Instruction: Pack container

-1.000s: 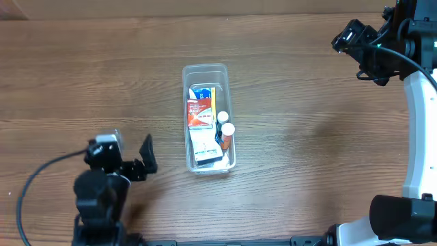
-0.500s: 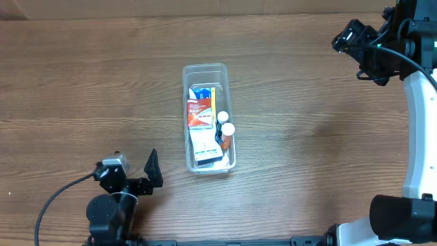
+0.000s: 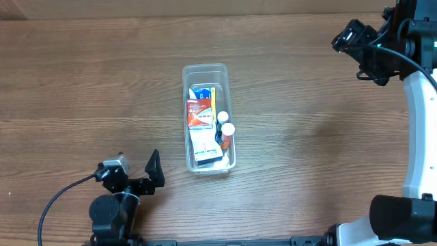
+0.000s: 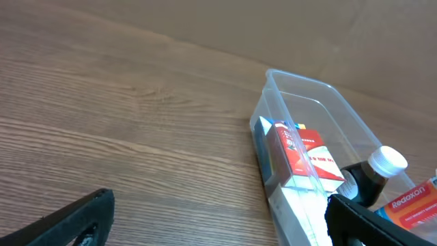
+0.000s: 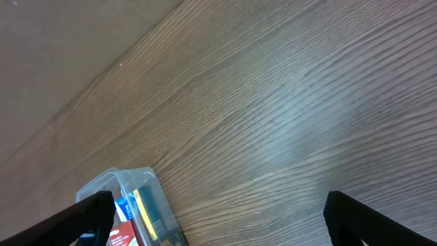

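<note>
Black left arm [image 3: 111, 213], black cable [image 3: 68, 186], white right-arm link [image 3: 416, 126], black fingers [image 4: 72, 222]

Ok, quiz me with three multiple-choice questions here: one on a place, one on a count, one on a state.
1. Where is the container? A. at the far right corner. B. in the middle of the table. C. at the left edge.
2. How many white bottle caps show in it from overhead? A. none. B. five. C. two.
3. How is the left gripper? A. open, empty. B. shut on a packet. C. shut on a bottle.
Answers: B, bare wood surrounds it; C, both sit near one long wall; A, its fingers stand wide apart, holding nothing.
</note>
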